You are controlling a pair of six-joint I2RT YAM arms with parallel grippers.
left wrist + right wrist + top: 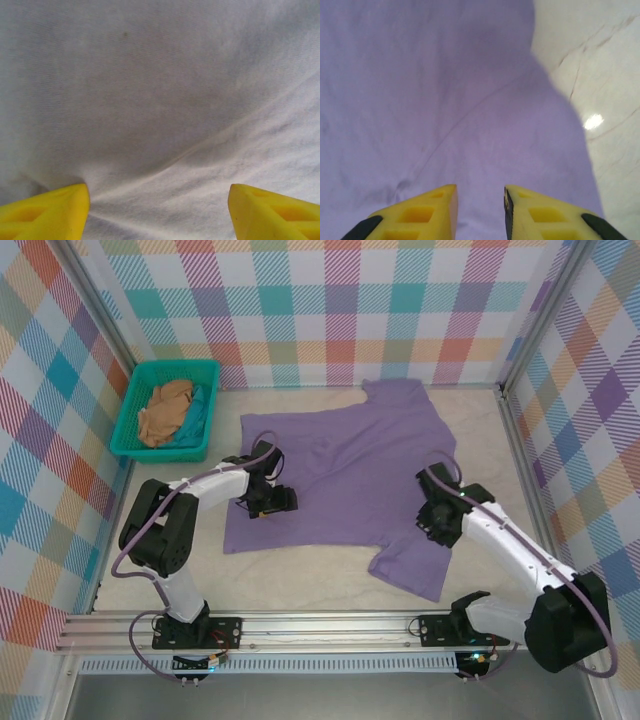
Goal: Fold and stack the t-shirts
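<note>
A lavender-purple t-shirt (350, 475) lies spread flat in the middle of the table, with one sleeve toward the back and the other toward the front right. My left gripper (270, 502) is down on its left part. In the left wrist view the left gripper (159, 192) is open, its yellow fingers (55, 210) far apart and pressing on creased cloth (160, 100). My right gripper (437, 520) is over the shirt's right edge. It (480, 192) is open by a narrow gap, with smooth purple cloth (445, 100) below and nothing between the fingers. A tan t-shirt (165, 412) lies crumpled in the basket.
The teal plastic basket (175, 364) stands at the back left corner. Plaid walls close in the table on three sides, and a metal rail (300, 625) runs along the near edge. Bare tabletop (480, 425) shows to the right of the shirt, and as marbled tabletop (590, 60) in the right wrist view.
</note>
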